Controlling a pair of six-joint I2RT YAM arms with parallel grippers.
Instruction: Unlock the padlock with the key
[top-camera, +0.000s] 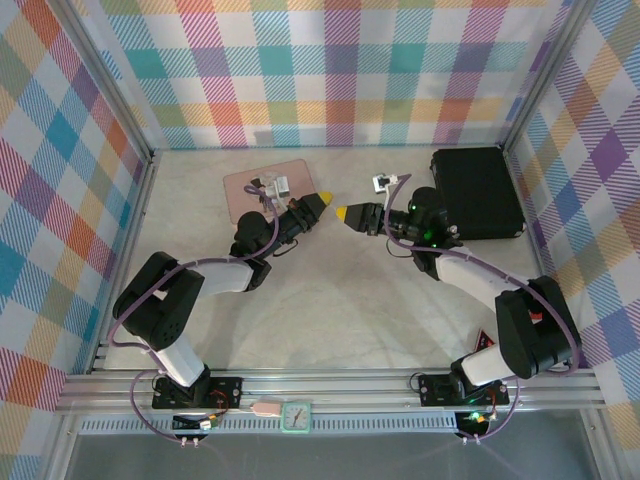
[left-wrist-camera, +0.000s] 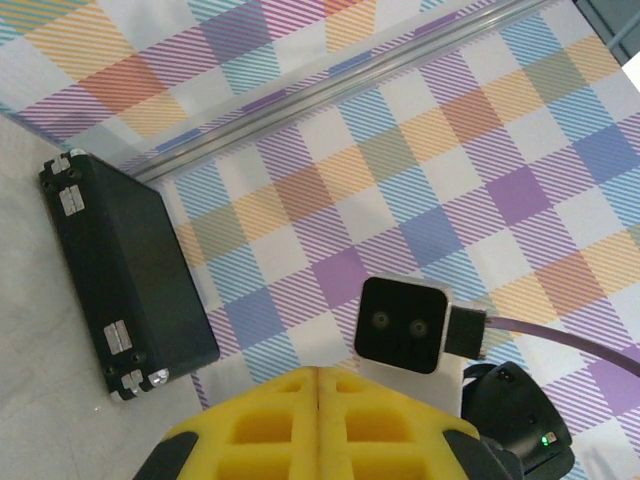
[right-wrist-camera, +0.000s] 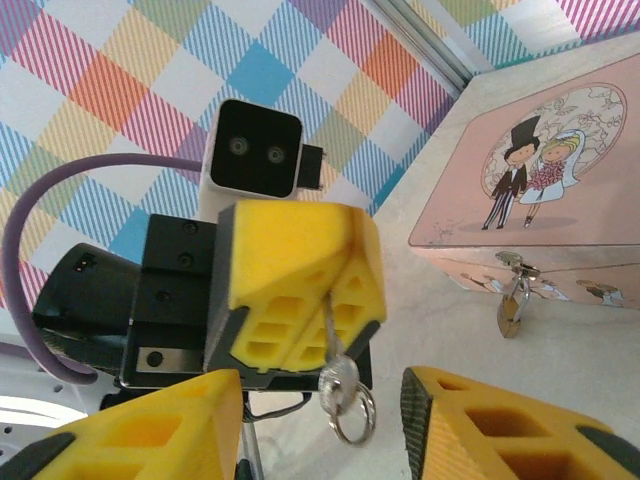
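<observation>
At the left of the overhead view the pink tin lies on the desk. The padlock hangs from the hasp on the tin's front wall, body upright and shackle on top, so its long axis runs roughly vertical. The keyhole is too small to make out, though it likely sits in the bottom face. Just right of the tin, the left end effector is clamped tight on the key, which dangles downward from its closed jaws with the ring hanging below. This end effector points rightward, away from the tin, so the padlock lies behind it, off toward the far left, and the left arm is plainly the nearer one. Further right, the right end effector meets it tip to tip, its fingers parted at a middling width on either side of the ring, gripping nothing visible. At the far right rests a black case. The coming move probably depends on getting the key's blade free and aimed at the padlock's underside.
</observation>
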